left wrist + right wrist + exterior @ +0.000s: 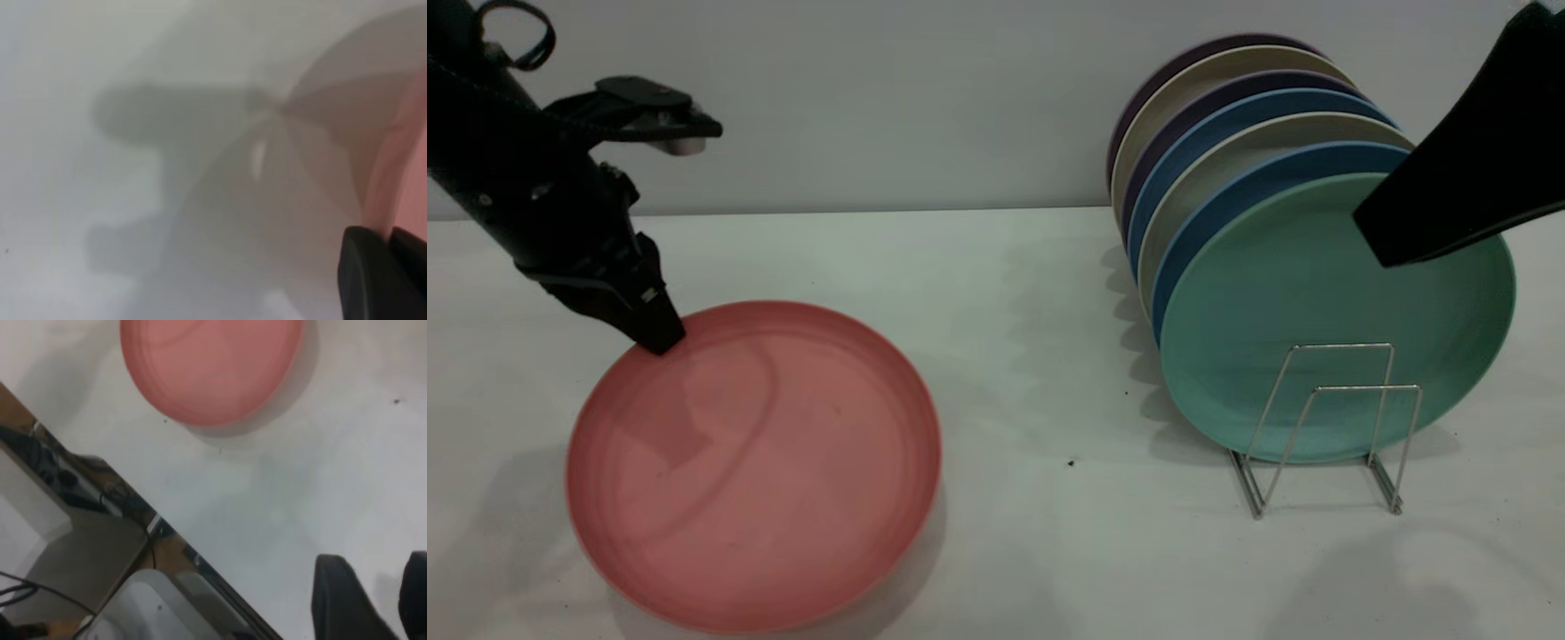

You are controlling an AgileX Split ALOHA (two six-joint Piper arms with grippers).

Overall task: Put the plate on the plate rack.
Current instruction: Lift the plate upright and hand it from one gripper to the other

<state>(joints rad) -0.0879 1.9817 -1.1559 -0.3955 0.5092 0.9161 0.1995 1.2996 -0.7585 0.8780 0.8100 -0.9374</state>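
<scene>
The salmon-pink plate point(756, 467) is held up over the white table at the front left; it also shows in the right wrist view point(210, 367). My left gripper point(662, 341) is at the plate's far-left rim. In the left wrist view the pink rim point(400, 167) runs between my two black fingertips point(363, 273), which are shut on it. The silver wire plate rack point(1325, 427) stands at the right. My right gripper point(1383, 238) hangs above it, open and empty, in front of the teal-green plate point(1316, 302). Its fingers point(343, 600) show over bare table.
Several plates stand upright in the rack behind the teal one: blue point(1227, 191), beige and purple. The rack's two front wire loops hold nothing. The table's front edge point(167, 520) shows in the right wrist view, with cables and equipment below it.
</scene>
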